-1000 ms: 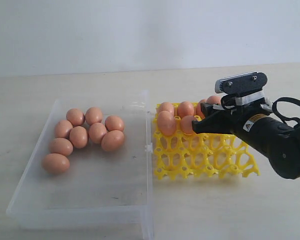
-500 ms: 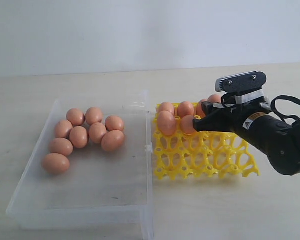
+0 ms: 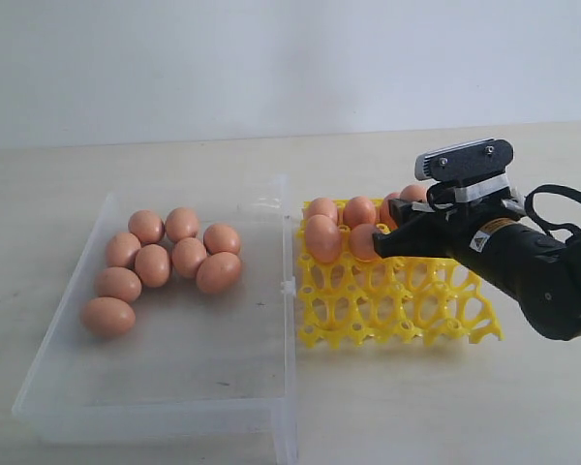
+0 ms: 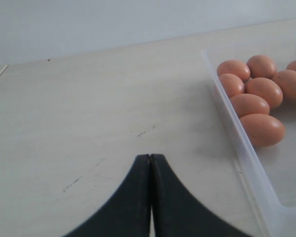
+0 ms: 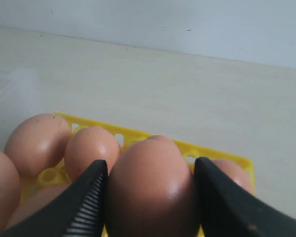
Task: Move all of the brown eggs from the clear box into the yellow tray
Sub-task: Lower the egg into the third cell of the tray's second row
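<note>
Eggs [image 3: 152, 264]: nine clustered in box [image 3: 174, 387], others seated in tray's [image 3: 397, 310] far rows. Right fingers [image 5: 89, 202] clasp one egg [image 5: 150, 192] over tray. Left fingers [image 4: 133, 197] pressed together above surface [image 4: 79, 108] beside box.

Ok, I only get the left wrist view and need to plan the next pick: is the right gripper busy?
Observer: Yes, the right gripper is closed on a brown egg at the yellow tray.
Operator: How many are in the box? My view cuts some off.
Observer: Nine eggs lie in the clear box, bunched toward its far left corner in the exterior view.
</note>
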Robot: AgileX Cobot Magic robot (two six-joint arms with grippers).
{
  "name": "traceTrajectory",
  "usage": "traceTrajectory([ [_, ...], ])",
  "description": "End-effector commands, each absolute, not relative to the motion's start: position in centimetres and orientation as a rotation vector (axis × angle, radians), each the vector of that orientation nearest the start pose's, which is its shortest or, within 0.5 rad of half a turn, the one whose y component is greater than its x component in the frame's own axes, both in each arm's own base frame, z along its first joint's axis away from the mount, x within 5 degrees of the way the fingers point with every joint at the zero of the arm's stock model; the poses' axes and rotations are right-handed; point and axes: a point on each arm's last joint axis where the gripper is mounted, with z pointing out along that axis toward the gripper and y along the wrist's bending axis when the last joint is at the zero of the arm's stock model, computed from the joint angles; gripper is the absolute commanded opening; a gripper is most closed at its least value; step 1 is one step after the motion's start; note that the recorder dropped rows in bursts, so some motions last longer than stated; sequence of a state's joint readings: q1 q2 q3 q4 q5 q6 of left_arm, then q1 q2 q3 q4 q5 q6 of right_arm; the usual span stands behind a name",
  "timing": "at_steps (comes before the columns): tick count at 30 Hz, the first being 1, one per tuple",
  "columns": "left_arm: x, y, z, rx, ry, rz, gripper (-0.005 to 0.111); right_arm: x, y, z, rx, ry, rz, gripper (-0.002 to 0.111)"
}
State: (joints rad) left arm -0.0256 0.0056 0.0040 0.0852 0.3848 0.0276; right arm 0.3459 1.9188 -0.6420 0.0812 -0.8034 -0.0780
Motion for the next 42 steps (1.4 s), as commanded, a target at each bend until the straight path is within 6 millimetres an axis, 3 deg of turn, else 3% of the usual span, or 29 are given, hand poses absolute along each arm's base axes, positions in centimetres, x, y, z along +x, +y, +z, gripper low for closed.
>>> traceTrajectory([
  [1, 5.3, 0.1, 17.9, 0.1, 1.859, 0.075, 0.0, 31.4, 10.7, 11.7, -0.334, 1.925, 0.153, 0.005],
  [10, 5.3, 0.1, 17.9, 0.1, 1.859, 0.075, 0.0, 31.4, 10.7, 10.4, -0.356, 1.967, 0.143, 0.008],
  [26, 5.3, 0.1, 17.9, 0.1, 1.859, 0.075, 0.0, 32.7, 11.3, 10.2, -0.41, 1.99, 0.121, 0.008],
  [39, 5.3, 0.1, 17.9, 0.1, 1.859, 0.075, 0.0, 32.5, 11.2, 9.8, -0.421, 2.028, 0.12, 0.008],
  [42, 5.3, 0.1, 17.9, 0.1, 1.859, 0.075, 0.0, 32.5, 11.2, 9.8, -0.425, 2.027, 0.121, 0.013],
])
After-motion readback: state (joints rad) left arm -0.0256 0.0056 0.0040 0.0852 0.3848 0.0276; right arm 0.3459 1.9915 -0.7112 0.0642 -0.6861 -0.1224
